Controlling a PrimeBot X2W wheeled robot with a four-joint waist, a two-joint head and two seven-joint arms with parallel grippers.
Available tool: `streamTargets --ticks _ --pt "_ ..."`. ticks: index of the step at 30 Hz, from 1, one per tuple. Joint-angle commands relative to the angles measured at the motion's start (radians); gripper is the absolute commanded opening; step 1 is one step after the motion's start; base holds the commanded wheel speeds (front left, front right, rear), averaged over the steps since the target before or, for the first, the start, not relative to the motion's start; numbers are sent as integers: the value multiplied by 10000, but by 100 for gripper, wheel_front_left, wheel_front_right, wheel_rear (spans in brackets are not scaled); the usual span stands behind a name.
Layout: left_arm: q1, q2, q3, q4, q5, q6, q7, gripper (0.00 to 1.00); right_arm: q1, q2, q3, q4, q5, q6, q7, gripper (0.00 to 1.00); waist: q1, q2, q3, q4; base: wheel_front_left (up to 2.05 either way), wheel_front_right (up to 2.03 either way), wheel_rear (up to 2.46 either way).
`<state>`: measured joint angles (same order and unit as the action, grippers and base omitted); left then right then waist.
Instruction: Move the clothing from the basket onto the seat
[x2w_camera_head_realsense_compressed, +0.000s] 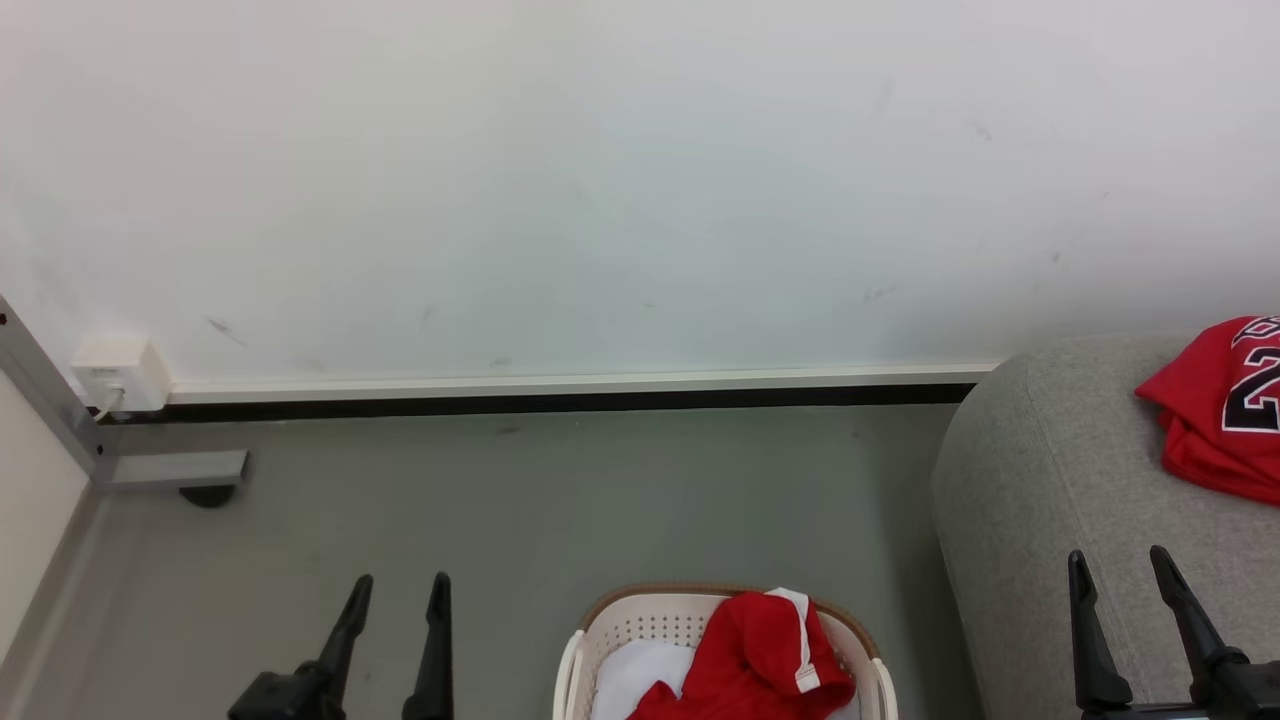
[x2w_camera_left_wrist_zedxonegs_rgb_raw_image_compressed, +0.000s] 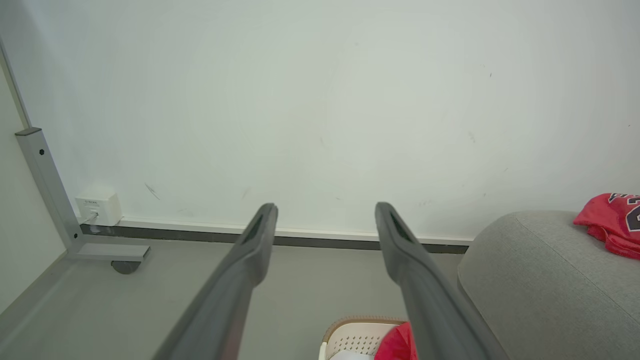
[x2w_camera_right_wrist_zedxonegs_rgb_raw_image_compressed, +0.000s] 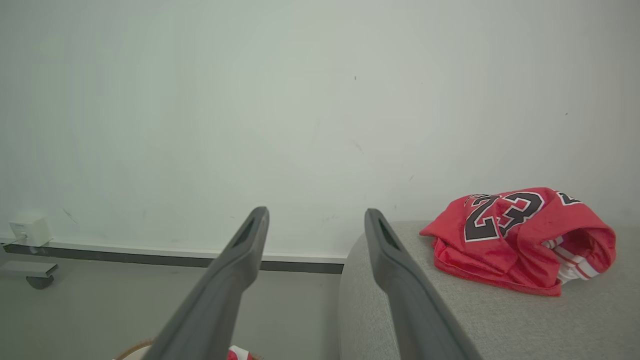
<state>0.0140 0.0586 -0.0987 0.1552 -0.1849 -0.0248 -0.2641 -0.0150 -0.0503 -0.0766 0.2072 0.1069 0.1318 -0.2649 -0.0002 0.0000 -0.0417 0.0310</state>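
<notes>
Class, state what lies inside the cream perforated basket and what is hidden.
A crumpled red garment with white trim lies on flat white padding inside the cream, brown-rimmed plastic basket. Whatever is beneath them is covered.

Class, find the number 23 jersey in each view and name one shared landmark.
Head view: jersey at the right edge, on the seat.
Left wrist view: jersey at the right edge, on the seat.
Right wrist view: jersey right of centre, on the seat.
Shared landmark: the white wall box, low left.

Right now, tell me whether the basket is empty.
Not empty. A red garment with white trim lies inside the basket, on top of white padding.
</notes>
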Motion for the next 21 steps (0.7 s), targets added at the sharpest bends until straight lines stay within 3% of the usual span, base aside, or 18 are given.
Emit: streamTargets --ticks 1,12,21 --pt "48 -15 55 -4 165 -68 -6 100 33 -10 3 17 35 -22 9 100 2 0 9 -39 0 0 0" --pt "-371 -65 162 167 212 -267 -5 100 -612 -11 337 -72 -178 -22 9 100 2 0 651 -771 0 0 0" --pt "-2601 -63 -678 1628 712 -444 -5 100 -2215 -9 306 -564 -149 -22 9 100 2 0 2812 -2055 0 0 0"
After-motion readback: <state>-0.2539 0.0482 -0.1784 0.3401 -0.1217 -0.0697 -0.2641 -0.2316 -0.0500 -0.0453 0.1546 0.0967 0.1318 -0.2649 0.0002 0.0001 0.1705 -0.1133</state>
